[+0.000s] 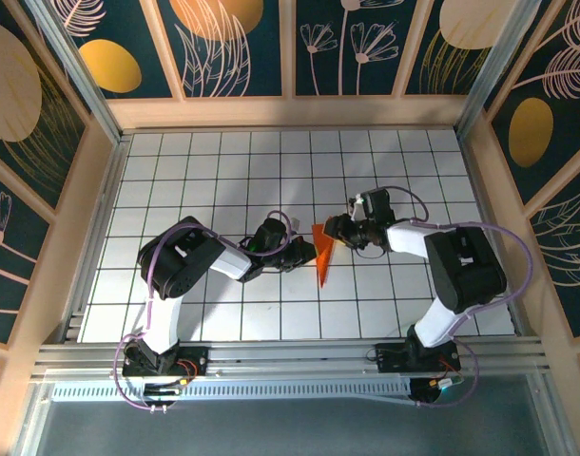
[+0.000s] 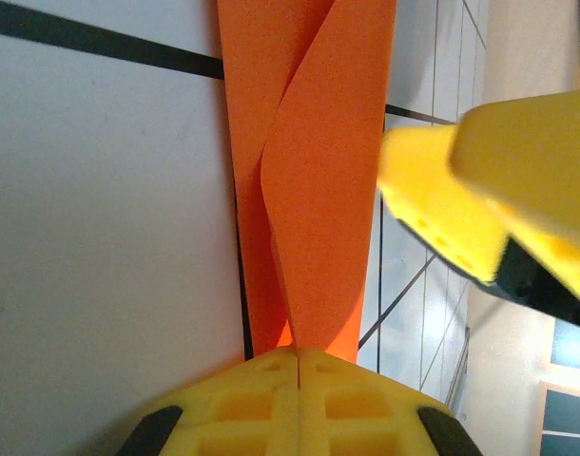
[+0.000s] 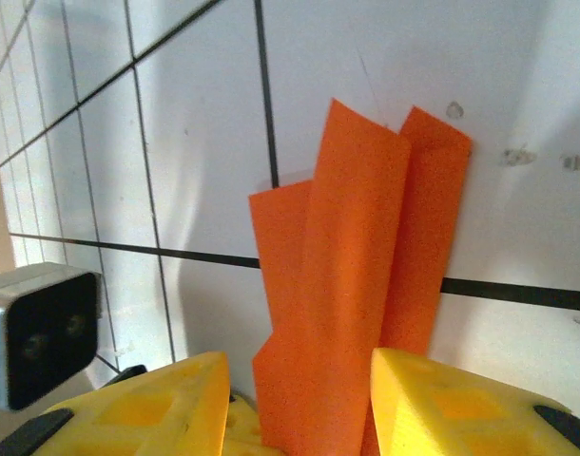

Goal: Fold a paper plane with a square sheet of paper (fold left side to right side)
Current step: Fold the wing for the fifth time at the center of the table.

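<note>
At mid-table, paper plane point(image 2: 319, 209) clamped in left gripper point(image 2: 298, 353), right gripper point(image 3: 299, 370) astride its edges, grip unclear, walls point(image 1: 290, 112) far

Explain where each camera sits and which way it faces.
Top external: above and behind, looking down on the table; both arms show.
Left wrist: on that arm, facing the orange paper pinched in the left end effector.
Right wrist: on that arm, facing the paper; right end effector straddles it.
Both wrist views share the paper.
</note>
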`<state>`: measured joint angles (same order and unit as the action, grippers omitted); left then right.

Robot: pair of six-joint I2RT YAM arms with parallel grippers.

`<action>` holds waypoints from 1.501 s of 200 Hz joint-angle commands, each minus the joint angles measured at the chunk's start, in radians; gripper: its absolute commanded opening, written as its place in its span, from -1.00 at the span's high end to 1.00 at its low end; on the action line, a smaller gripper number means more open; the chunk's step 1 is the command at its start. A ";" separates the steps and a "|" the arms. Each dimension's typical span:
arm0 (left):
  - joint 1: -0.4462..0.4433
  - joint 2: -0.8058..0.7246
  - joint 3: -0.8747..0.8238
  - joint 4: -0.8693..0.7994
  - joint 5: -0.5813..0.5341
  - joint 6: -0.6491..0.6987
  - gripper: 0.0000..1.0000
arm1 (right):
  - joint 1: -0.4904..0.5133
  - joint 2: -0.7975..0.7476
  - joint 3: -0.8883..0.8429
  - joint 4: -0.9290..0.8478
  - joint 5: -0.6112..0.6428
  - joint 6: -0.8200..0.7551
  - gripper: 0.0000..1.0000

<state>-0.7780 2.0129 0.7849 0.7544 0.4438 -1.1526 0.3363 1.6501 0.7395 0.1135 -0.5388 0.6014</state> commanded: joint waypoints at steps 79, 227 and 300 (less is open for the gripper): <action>-0.005 0.035 -0.004 -0.119 -0.080 0.023 1.00 | 0.019 0.015 0.029 -0.020 -0.046 -0.028 0.85; -0.005 0.050 0.008 -0.127 -0.074 0.020 1.00 | 0.022 0.072 0.038 -0.067 0.028 -0.053 0.94; -0.013 0.059 0.020 -0.129 -0.062 0.023 1.00 | 0.023 0.083 0.037 -0.078 0.039 -0.055 0.95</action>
<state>-0.7792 2.0129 0.7952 0.7349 0.4427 -1.1526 0.3546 1.7111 0.7525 0.0650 -0.5224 0.5739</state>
